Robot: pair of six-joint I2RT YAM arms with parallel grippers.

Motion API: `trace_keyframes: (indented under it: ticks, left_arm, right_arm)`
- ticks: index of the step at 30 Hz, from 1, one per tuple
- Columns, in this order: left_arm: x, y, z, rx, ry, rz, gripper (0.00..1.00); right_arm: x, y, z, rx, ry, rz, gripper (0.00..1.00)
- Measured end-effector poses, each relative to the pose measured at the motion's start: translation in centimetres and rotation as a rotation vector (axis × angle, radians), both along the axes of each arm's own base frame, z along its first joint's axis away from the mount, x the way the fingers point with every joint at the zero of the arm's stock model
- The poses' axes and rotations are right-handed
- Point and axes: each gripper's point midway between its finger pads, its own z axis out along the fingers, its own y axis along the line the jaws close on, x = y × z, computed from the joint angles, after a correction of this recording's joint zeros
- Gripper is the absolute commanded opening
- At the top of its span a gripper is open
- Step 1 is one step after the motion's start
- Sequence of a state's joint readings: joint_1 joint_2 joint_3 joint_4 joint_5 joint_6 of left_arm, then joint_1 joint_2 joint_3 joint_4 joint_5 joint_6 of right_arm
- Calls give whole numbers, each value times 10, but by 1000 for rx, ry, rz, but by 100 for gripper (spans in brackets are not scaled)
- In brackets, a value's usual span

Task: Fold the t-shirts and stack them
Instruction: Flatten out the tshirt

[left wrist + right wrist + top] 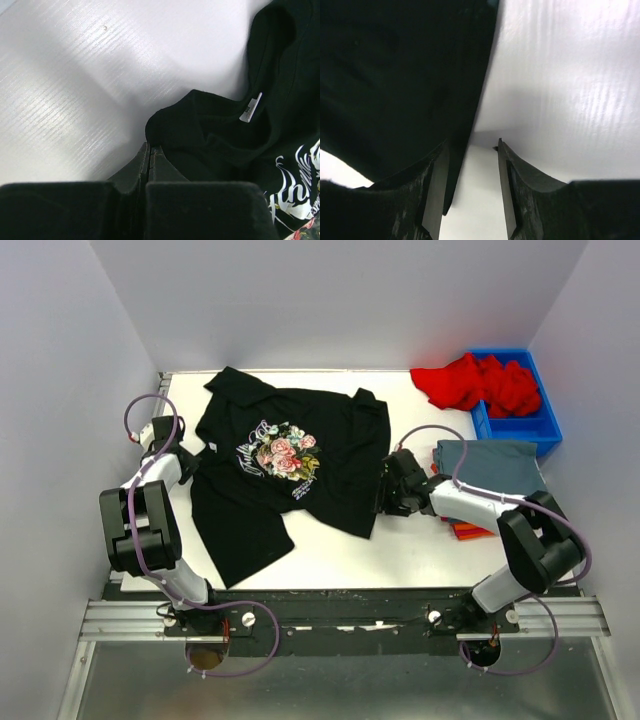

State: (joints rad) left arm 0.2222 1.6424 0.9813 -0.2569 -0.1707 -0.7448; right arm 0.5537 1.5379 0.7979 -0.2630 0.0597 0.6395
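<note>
Reading step as grabbing both ends of black tee (340, 435) for the first fold. Seeing left jaws fully closed at the collar end, just beside neck tag (251, 107), with cloth bunching right against the tips; not managing to confirm an actual pinch from the wrist view. Advising a check before lifting, and regripping deeper on the shoulder if empty.

Finding the tee flat on bench (400, 550), about mid-bench, print (287, 452) facing up. Taking the long axis as running left-right, slightly tilted: collar pointing left, hem pointing right, sleeves reaching toward far and near edges.

Seeing right jaws part open, straddling the hem edge, cloth lying along one finger (434, 200) and bare bench showing in the gap. Suggesting pushing further in, getting both pads onto cloth rather than just the edge, then closing. Then lifting both ends level and folding across the long axis, avoiding dragging the near sleeve under.

Noting grey tee (495, 462) folded further right, orange tee (468, 531) showing beneath its near edge; probably the stack target. Noting red tee (475, 380) hanging half out of bin (535, 427), far right, not yet folded.
</note>
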Motion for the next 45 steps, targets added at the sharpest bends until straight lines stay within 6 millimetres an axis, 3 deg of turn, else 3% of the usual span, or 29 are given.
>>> trace_keyframes:
  ticks: [2, 4, 8, 13, 15, 22, 24, 26, 28, 36, 45]
  left_arm:
    - [1, 0, 0, -1, -4, -1, 0]
    - [0, -1, -2, -4, -5, -3, 0]
    - [-2, -2, -5, -6, 0, -4, 0]
    - [-2, -2, -5, -4, -2, -4, 0]
    - [-2, -1, -5, -4, -2, -3, 0]
    - [-2, -1, -5, -1, -1, -1, 0]
    - [-2, -1, -5, 0, -1, 0, 0]
    - [-2, 0, -5, 0, 0, 1, 0]
    - [-2, 0, -5, 0, 0, 1, 0]
    - [-3, 3, -3, 15, 7, 12, 0]
    - [2, 8, 7, 37, 0, 23, 0]
  right_arm:
    - [-5, 8, -4, 3, 12, 16, 49]
    - [-8, 16, -4, 14, 14, 29, 40]
    - [-9, 23, -7, 36, 25, 28, 4]
    - [1, 20, -8, 12, 39, -4, 1]
    - [11, 8, -4, -2, 37, -36, 1]
    - [61, -89, 33, 1, -62, -338, 1]
    - [66, -106, 43, 3, -92, -389, 10]
    - [68, -107, 50, 7, -105, -391, 33]
    - [72, -104, 54, 15, -113, -376, 50]
    - [61, -93, 51, 59, -114, -294, 52]
    - [38, -84, 13, 26, -8, -233, 50]
